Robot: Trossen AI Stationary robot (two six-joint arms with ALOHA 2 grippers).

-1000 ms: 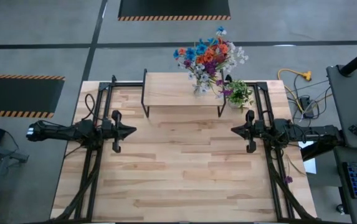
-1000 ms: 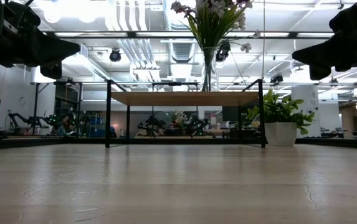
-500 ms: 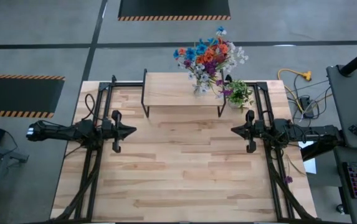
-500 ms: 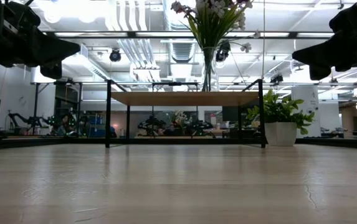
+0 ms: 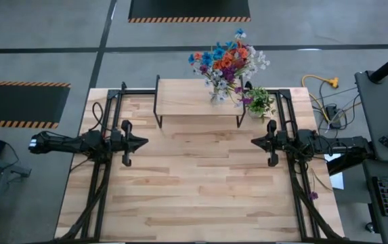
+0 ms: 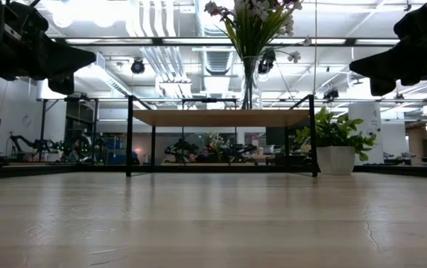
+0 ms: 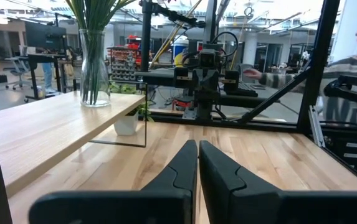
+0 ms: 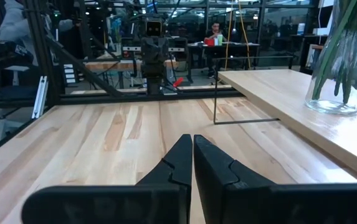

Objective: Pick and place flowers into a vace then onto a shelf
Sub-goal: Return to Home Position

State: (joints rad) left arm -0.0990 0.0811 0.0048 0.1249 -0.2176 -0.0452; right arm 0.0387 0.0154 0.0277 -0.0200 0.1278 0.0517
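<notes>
The flowers [image 5: 227, 59] stand with their stems in the clear glass vace [image 6: 250, 83], whose base rests on the right end of the light-wood shelf [image 5: 190, 97] at the table's far side. The vace shows in both wrist views [image 7: 95, 68] [image 8: 342, 68]. My left gripper [image 5: 144, 142] hovers shut at the table's left, pointing level toward the middle. My right gripper [image 5: 254, 141] hovers shut at the table's right, facing it. Both are well away from the shelf and hold nothing.
A small green potted plant [image 5: 259, 102] in a white pot stands on the table just right of the shelf. Black frame rails [image 5: 110, 115] run along both sides of the table. People sit and move in the room behind.
</notes>
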